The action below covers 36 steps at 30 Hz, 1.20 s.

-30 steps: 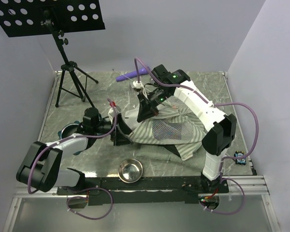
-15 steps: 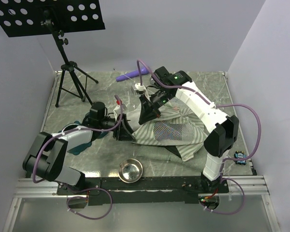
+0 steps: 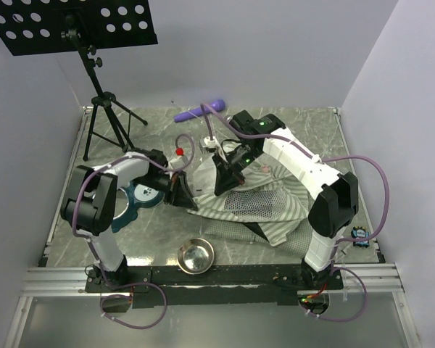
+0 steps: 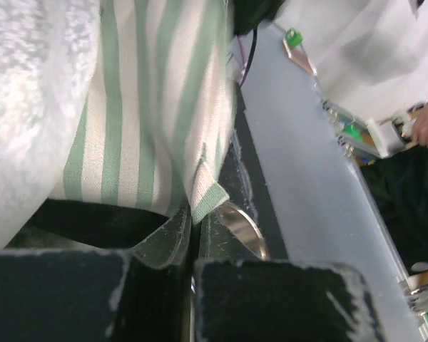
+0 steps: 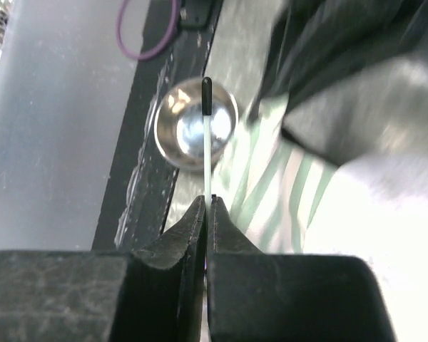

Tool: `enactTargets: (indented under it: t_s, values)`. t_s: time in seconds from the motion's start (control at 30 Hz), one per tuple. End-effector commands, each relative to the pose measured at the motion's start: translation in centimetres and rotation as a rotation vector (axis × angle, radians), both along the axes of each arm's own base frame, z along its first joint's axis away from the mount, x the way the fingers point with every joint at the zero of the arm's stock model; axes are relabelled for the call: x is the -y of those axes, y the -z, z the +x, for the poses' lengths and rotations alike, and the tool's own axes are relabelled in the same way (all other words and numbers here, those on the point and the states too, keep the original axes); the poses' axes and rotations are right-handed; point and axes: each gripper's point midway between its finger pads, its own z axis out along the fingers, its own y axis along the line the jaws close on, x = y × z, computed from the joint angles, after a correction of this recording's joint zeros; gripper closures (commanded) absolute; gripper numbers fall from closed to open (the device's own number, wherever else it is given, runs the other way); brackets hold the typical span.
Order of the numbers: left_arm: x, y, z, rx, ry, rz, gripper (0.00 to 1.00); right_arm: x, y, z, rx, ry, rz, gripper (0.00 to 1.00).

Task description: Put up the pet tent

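Across mid-table, seen from above, the pet tent [image 3: 257,199] lay crumpled, left gripper [image 3: 180,194] at its left edge, right gripper [image 3: 225,181] atop. Left wrist: fingers pressed together on its striped fabric. Right wrist: fingers pinched a thin pole [image 5: 207,135]; steel bowl [image 5: 178,135] beyond.

pole [image 5: 208,149] base: hidden in right hand [image 5: 207,203] | steel bowl [image 5: 182,132]: blurred

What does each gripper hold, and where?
The left gripper pinches the pet tent by a striped hem corner; the right gripper clamps a thin pole below its black tip.
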Motion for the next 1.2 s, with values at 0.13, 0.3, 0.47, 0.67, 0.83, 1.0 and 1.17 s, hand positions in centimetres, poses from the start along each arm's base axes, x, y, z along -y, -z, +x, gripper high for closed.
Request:
enactTargets:
  t_s: [0.13, 0.3, 0.47, 0.67, 0.83, 1.0, 1.17]
  values:
    - [-1.9, -4.9, 0.6, -0.104, -0.087, 0.124, 0.99, 3.6, 1.4, -0.7, 0.007, 0.087, -0.177, 1.00]
    - [-2.5, -5.7, 5.0, 0.125, -0.506, 0.405, 0.99, 2.9, 0.4, -0.7, -0.021, 0.118, -0.140, 1.00]
    - [-4.7, -6.5, 3.9, 0.178, -0.511, 0.390, 0.99, 3.0, -0.2, -1.3, -0.036, 0.117, -0.132, 1.00]
    - [-4.0, -8.0, 3.2, 0.383, -0.553, 0.345, 0.99, 1.8, -1.1, -1.6, -0.096, 0.130, -0.115, 1.00]
    - [-3.9, -8.1, 3.0, 0.386, -0.538, 0.348, 0.99, 1.0, -0.3, -2.2, -0.093, 0.111, -0.146, 1.00]
    - [-3.7, -8.4, 2.6, 0.388, -0.519, 0.328, 0.99, 0.8, 1.0, -2.4, -0.093, 0.115, -0.179, 1.00]
    - [-3.5, -8.7, 2.3, 0.406, -0.499, 0.321, 0.99, 0.1, 1.0, -1.7, -0.084, 0.137, -0.182, 1.00]
